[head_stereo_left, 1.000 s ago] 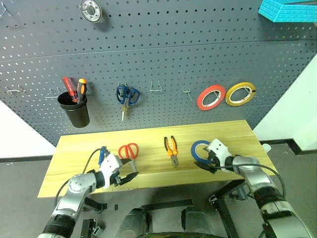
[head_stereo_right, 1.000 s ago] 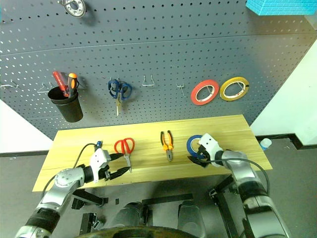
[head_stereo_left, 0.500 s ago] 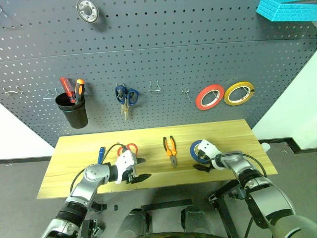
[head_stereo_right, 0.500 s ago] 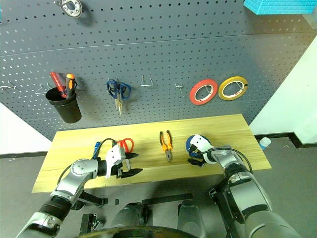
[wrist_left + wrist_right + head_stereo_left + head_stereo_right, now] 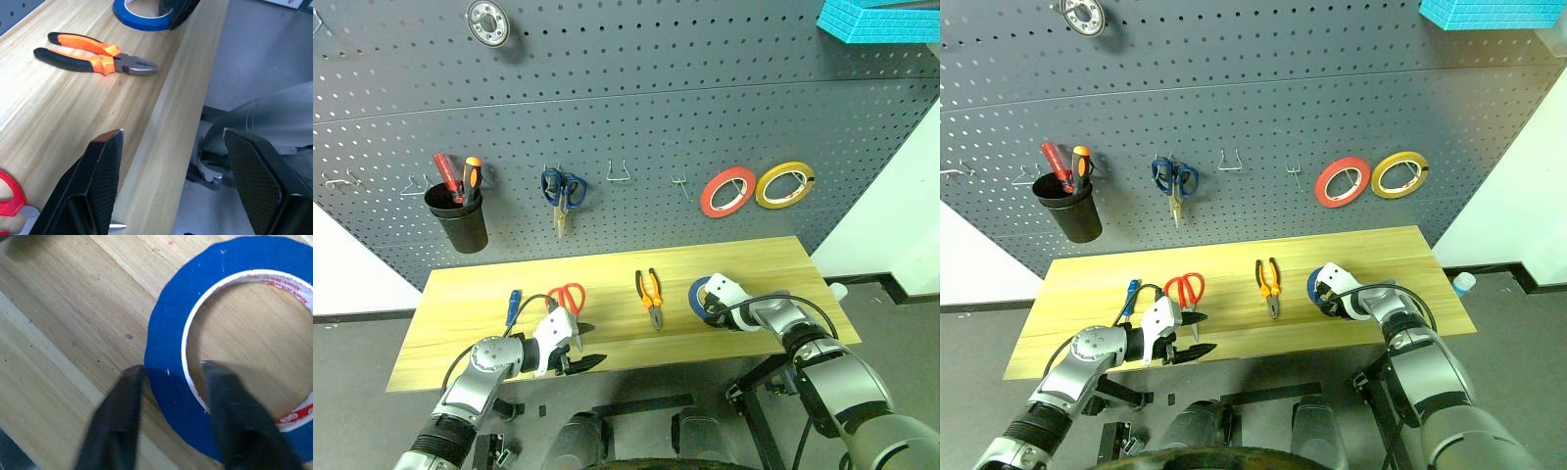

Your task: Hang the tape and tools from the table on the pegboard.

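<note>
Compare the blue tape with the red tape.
The blue tape lies flat on the table; the red tape hangs upright on the pegboard. The blue tape has the right hand closing across its rim, one finger outside and one inside the ring; the red tape hangs untouched beside a yellow roll. Both are narrow rings with wide hollow centres.

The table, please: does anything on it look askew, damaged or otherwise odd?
Nothing stands out. The screwdriver, scissors and pliers lie flat and apart on the table; the right gripper is closing on the blue tape's rim.
</note>
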